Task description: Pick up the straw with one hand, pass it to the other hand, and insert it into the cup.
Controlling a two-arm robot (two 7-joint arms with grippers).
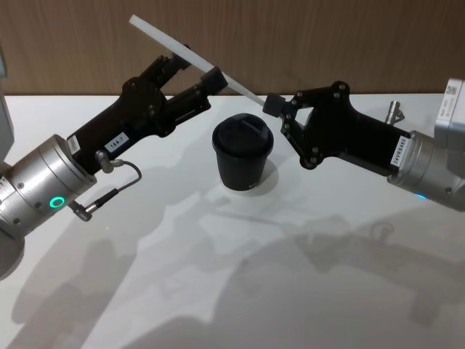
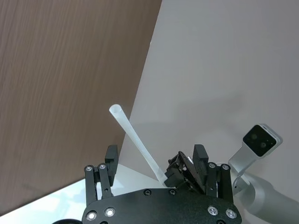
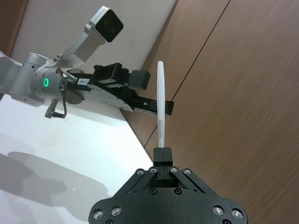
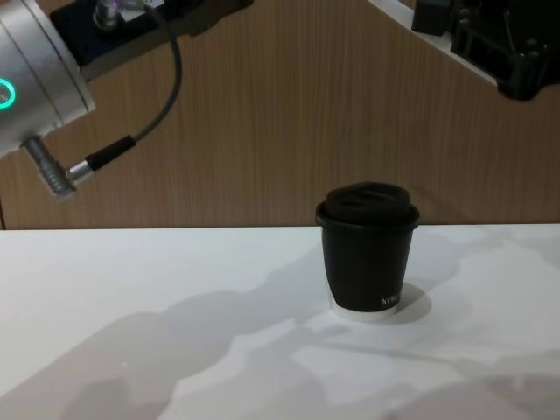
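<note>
The right gripper [image 1: 272, 104] pinched one end of the straw [image 1: 163, 39]. The left gripper [image 1: 197, 70] was spread around it. Letting go too soon could drop the straw.

I see my right hand [image 3: 162, 151] nearest, its two fingers pinched together on one end of the straw [image 3: 160, 84]. Straw is white and straight, and runs out from the fingertips against the wood-panel wall [image 3: 243, 93]. Farther off, the left hand [image 3: 157, 93] reaches in, fingers spread apart. The straw crosses in front of one finger [image 3: 149, 105]; can't tell if they touch. Left arm is grey, with a lit green ring light [image 3: 46, 83], white label [image 3: 84, 80], black cable [image 3: 63, 105], silver plug [image 3: 50, 112] and a wrist camera [image 3: 106, 24] mounted on it. White tabletop [image 3: 56, 154], arm shadows on it.
</note>
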